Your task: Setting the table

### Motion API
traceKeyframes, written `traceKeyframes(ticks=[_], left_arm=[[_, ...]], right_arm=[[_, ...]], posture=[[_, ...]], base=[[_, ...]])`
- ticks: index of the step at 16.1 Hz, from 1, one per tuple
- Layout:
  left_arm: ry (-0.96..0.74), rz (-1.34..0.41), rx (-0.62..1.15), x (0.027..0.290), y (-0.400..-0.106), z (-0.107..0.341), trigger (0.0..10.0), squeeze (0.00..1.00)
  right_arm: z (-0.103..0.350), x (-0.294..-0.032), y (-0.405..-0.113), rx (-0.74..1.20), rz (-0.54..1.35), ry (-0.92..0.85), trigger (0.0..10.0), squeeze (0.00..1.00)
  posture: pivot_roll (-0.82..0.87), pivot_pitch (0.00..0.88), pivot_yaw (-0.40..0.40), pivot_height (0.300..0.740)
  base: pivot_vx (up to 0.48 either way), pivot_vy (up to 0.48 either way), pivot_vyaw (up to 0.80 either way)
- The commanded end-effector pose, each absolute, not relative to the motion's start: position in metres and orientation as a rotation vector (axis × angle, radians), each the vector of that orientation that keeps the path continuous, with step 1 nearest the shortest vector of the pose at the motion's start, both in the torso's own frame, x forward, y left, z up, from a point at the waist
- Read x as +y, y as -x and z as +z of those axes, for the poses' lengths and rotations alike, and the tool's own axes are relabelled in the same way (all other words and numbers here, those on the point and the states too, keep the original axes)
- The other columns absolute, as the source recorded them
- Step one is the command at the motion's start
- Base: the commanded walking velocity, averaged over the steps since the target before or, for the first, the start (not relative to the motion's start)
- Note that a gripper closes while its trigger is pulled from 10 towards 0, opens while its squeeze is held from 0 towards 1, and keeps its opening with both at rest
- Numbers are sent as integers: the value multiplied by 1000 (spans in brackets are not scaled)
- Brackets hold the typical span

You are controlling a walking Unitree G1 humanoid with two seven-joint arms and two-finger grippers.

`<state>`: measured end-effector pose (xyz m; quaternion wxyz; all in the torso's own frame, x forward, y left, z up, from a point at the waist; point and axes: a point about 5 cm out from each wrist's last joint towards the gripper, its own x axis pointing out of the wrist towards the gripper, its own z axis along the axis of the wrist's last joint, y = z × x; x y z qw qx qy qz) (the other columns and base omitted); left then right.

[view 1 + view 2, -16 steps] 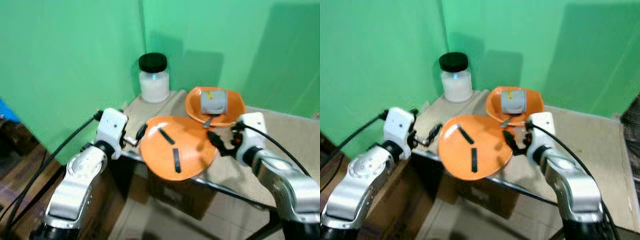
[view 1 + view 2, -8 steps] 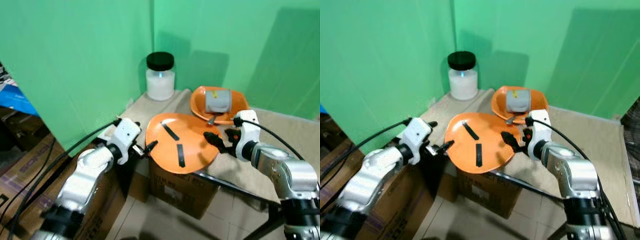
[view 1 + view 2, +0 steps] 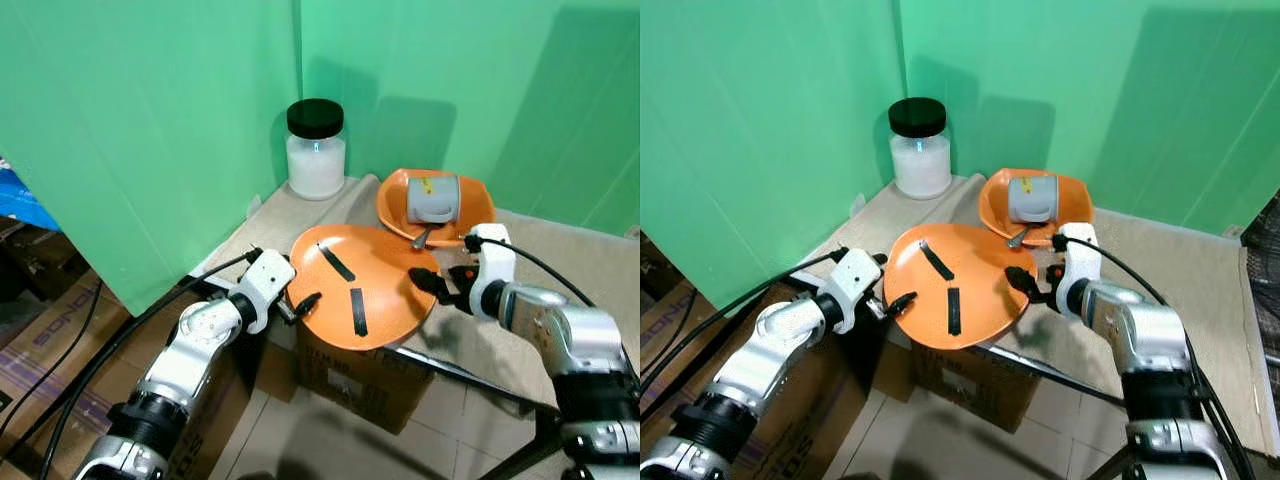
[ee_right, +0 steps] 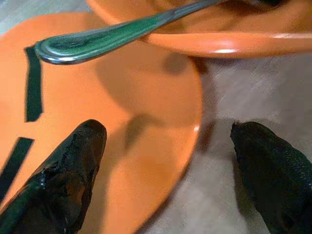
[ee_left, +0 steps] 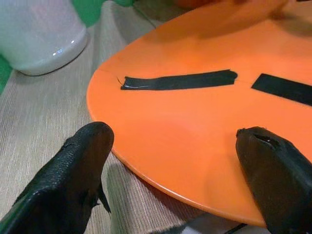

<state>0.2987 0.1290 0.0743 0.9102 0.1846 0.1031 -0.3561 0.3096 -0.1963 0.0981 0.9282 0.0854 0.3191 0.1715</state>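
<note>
An orange plate (image 3: 372, 270) with two black tape strips lies at the table's near corner and overhangs the edge. My left gripper (image 3: 303, 304) is open at the plate's left rim, its fingers (image 5: 73, 180) spread to either side of the edge. At the plate's right rim, my right gripper (image 3: 422, 284) is open too, one of its fingers (image 4: 63, 180) over the plate and the other over the cloth. Behind the plate sits an orange bowl (image 3: 470, 200) holding a grey cup (image 3: 432, 200) and a spoon (image 4: 126, 34).
A white jar with a black lid (image 3: 316, 150) stands at the table's back corner against green walls. The beige cloth-covered table (image 3: 570, 255) stretches to the right. A cardboard box (image 3: 360, 385) sits under the table, and more boxes (image 3: 40, 330) lie on the floor at left.
The view has hardly shifted. My left arm has dropped lower and its gripper has come in closer to the plate's left rim. The right gripper stays at the right rim.
</note>
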Motion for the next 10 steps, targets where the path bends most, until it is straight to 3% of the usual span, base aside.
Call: traceKeyframes(ticks=[1, 10], left_arm=[[-401, -751, 224, 129, -298, 71, 10000, 0], [-407, -754, 230, 130, -287, 60, 10000, 0]], right_arm=[[98, -193, -312, 670, 382, -241, 10000, 0], [85, -175, -328, 749, 422, -319, 10000, 0]], posture=[[4, 0, 34, 740], [30, 0, 3, 740]], base=[[0, 0, 0], [0, 0, 0]])
